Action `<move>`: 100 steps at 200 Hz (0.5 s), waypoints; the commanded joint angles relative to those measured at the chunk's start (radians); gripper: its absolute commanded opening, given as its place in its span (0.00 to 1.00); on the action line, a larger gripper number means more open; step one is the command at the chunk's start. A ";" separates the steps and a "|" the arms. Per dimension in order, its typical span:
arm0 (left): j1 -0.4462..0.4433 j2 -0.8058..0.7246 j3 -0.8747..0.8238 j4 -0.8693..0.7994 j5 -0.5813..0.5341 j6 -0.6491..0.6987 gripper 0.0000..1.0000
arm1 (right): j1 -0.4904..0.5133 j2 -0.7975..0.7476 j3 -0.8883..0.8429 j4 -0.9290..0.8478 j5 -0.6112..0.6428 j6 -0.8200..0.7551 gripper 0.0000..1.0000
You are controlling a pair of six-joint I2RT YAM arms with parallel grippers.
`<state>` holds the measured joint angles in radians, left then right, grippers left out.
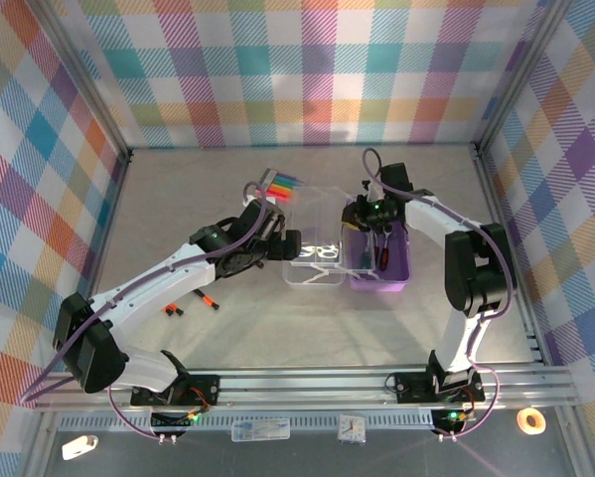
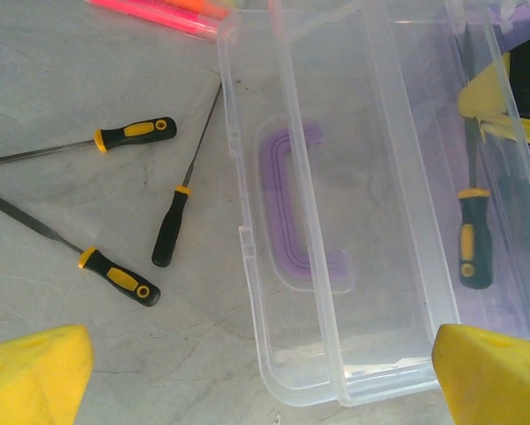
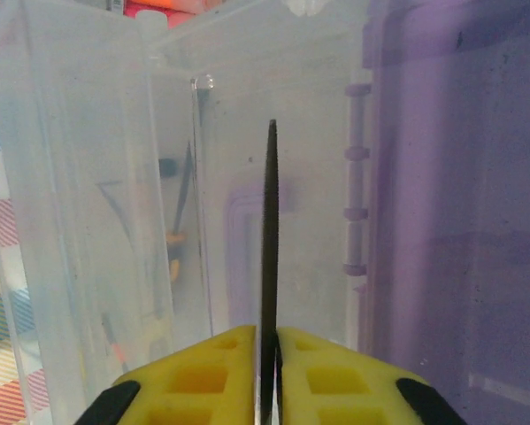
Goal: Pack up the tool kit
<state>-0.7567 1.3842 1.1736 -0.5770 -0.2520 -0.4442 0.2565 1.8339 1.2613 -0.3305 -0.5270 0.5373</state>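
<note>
Yellow right pincer (image 3: 266,367) is shown clamped on a thin serrated blade (image 3: 270,221); left pincer (image 2: 263,379) is spread empty over mottled grey desk (image 2: 61,80).

Surface: grey table (image 1: 307,333), matte and faintly mottled.
Box: tool kit box (image 1: 376,286), purple base flat on the table, right of centre.
Lid: clear lid (image 2: 335,221), folded open, lying flat beside the base, purple handle showing through.
Loose items: three small black-and-orange-handled hand tools (image 2: 170,228), scattered left of the lid, apart from one another.
Markers: rainbow marker pack (image 1: 282,186), just beside the lid's far corner.
</note>
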 commanded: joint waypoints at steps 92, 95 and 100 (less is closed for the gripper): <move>0.125 0.010 0.010 -0.014 -0.054 -0.055 0.92 | 0.006 -0.162 0.019 -0.071 0.079 -0.044 0.31; 0.135 0.013 0.009 -0.018 -0.057 -0.060 0.91 | 0.005 -0.174 0.017 -0.075 0.087 -0.045 0.31; 0.151 0.021 0.010 -0.027 -0.063 -0.068 0.88 | 0.006 -0.196 0.013 -0.080 0.098 -0.048 0.31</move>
<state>-0.6712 1.3922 1.1873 -0.5751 -0.2649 -0.4656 0.2565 1.7626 1.2625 -0.3786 -0.4782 0.5259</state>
